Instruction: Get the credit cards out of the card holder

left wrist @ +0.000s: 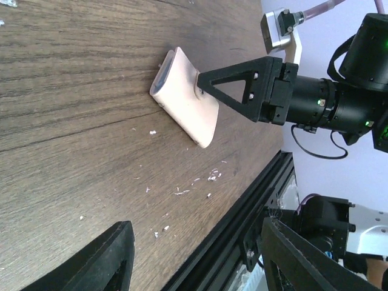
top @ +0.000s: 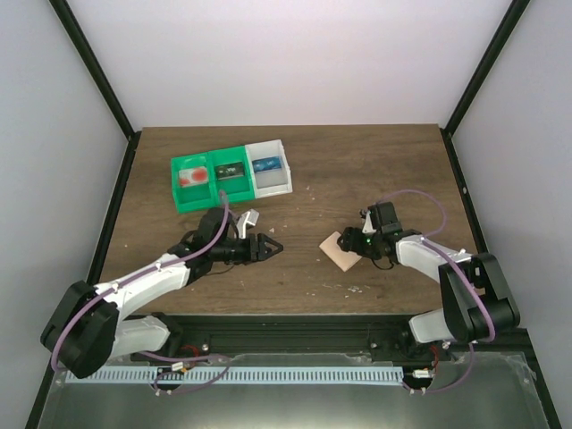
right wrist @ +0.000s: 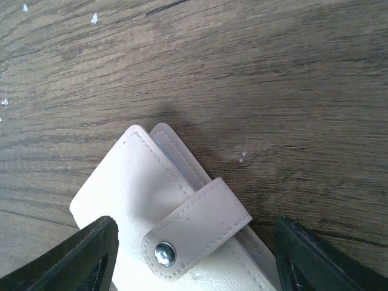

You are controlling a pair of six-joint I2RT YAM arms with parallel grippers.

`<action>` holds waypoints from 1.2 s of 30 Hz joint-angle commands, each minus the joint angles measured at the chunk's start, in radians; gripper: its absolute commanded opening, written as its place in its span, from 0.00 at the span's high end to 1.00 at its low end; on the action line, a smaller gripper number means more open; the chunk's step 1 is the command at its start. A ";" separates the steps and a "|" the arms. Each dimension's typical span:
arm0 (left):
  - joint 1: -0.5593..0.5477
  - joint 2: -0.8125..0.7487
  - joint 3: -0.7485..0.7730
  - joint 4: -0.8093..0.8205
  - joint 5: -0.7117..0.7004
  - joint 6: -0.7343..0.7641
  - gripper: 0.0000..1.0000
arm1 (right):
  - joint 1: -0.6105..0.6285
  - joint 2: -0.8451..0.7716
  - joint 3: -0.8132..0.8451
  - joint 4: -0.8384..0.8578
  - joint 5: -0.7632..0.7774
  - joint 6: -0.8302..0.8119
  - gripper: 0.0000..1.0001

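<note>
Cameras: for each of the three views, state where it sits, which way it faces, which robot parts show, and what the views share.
Top view: above and behind, facing down on the table; both arms, left gripper, right gripper.
Left wrist: low, facing across to the card holder; own fingertips below, right gripper beyond.
Right wrist: facing down onto the card holder; own fingertips at lower corners.
Shared: the card holder shows in all three.
</note>
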 commanded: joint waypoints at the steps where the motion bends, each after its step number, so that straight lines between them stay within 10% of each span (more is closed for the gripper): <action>1: -0.006 -0.028 -0.008 0.025 -0.007 -0.018 0.41 | -0.001 -0.012 -0.022 -0.005 -0.017 -0.041 0.29; 10: 0.048 0.014 0.001 -0.012 -0.008 0.016 0.41 | 0.125 -0.047 -0.040 0.018 -0.152 0.018 0.39; 36: 0.132 -0.003 -0.127 0.128 0.135 -0.048 0.34 | 0.385 0.093 0.297 -0.309 0.350 0.147 0.76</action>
